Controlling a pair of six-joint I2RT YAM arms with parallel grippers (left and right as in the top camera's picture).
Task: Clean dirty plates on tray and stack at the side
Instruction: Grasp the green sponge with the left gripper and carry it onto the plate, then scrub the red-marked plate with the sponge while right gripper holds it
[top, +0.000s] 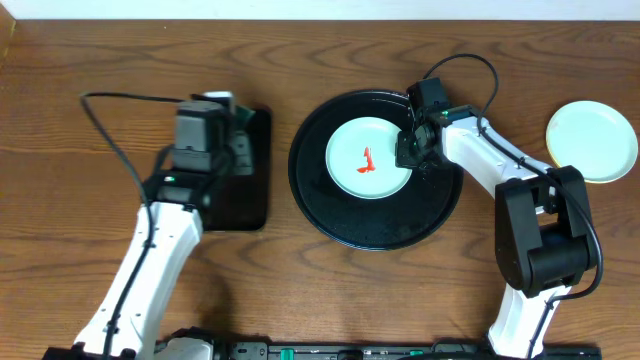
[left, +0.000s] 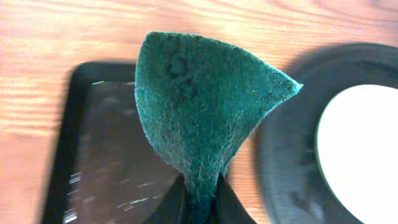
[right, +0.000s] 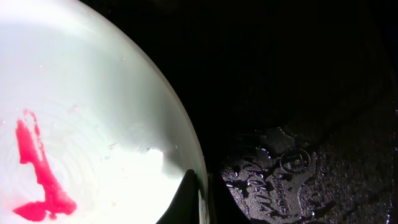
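Observation:
A mint-white plate (top: 350, 150) with a red sauce smear (top: 366, 160) lies on the round black tray (top: 320, 200). My right gripper (top: 410, 150) is shut on the plate's right rim; in the right wrist view its fingers (right: 200, 199) pinch the plate's edge (right: 93, 93), with the smear (right: 40, 168) at the left. My left gripper (top: 235, 125) hovers over the rectangular tray, shut on a green scouring pad (left: 205, 112) between its fingers (left: 200, 202). A clean mint-white plate (top: 590, 135) sits on a pale yellow plate (top: 610, 178) at the far right.
A smaller rectangular black tray (top: 245, 200) lies left of the round tray; it shows under the pad in the left wrist view (left: 99, 155), with the round tray (left: 286, 174) and the plate (left: 367, 155) to its right. Cables run from both arms.

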